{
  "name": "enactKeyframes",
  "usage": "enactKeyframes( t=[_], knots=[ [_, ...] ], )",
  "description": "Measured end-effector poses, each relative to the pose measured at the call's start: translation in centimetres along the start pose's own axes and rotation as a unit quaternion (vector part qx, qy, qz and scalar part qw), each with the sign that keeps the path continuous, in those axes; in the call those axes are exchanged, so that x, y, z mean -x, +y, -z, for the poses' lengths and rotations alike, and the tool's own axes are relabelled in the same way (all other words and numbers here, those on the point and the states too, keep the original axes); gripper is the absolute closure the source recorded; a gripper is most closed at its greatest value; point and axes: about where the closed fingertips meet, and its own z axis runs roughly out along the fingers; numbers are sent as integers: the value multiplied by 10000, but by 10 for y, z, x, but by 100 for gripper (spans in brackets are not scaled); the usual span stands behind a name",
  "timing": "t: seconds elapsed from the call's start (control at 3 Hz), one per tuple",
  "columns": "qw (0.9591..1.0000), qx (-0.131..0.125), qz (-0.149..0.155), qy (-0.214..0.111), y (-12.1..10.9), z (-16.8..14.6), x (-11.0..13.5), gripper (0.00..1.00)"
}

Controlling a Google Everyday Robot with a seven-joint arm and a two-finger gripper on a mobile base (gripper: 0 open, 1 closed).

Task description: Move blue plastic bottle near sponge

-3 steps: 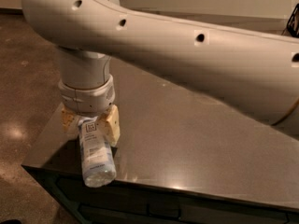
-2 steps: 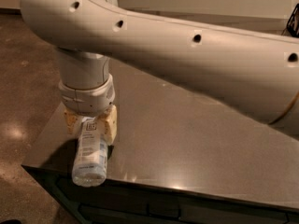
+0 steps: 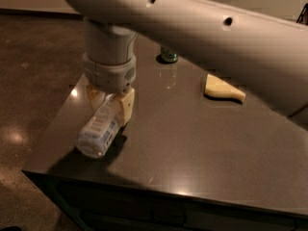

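Note:
The blue plastic bottle (image 3: 98, 127) is a clear bottle with a pale striped label. It is tilted, base toward me, above the front left part of the dark table (image 3: 192, 143). My gripper (image 3: 111, 101) is shut on the bottle's upper part, its cream fingers (image 3: 126, 106) on either side. The bottle's cap is hidden behind the gripper. The pale yellow sponge (image 3: 223, 88) lies flat at the table's right, far from the bottle, partly hidden by my arm.
A green soda can (image 3: 169, 55) stands at the back of the table, mostly hidden by my arm (image 3: 202, 28). The table's left edge and front edge are close to the bottle. Brown floor lies to the left.
The bottle has been lifted and carried up and right with the gripper, tilting base-out. My arm has shifted, and the sponge and can now show.

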Motion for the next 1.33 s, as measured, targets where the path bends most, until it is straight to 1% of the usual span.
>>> enactKeyframes(
  t=[0.33,0.67,1.0,1.33],
  knots=[
    [9912,-417,-1248,175,10,28,-55,100],
    [9644,-874,-2458,440,40,61,-110,100],
    [9350,-1074,-3293,761,80,83,-151,100],
    [9102,-990,-3866,1104,128,88,-180,100]
  ],
)
